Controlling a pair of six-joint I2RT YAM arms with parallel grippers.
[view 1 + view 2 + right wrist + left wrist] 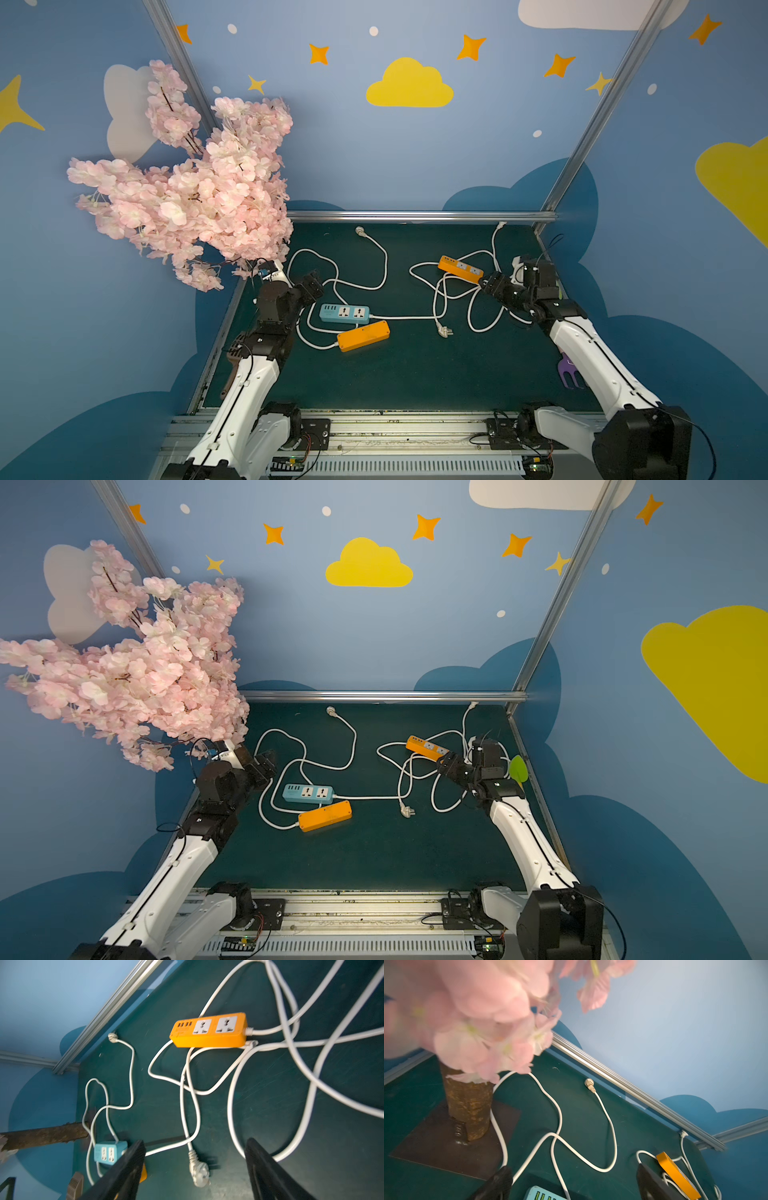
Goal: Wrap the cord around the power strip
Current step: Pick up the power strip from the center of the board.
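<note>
Green mat (415, 374) | power strips (344, 313), cords (182, 1105) loose | left fingers (652, 1184) apart | right fingers (124, 1167) apart

Green table (415, 374) bears power strips (344, 313) (corded).

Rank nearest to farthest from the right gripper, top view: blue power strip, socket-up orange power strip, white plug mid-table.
1. socket-up orange power strip: just beside the right gripper, at the far right of the table.
2. white plug: mid-table, toward the robot.
3. blue power strip: left of centre.
</note>
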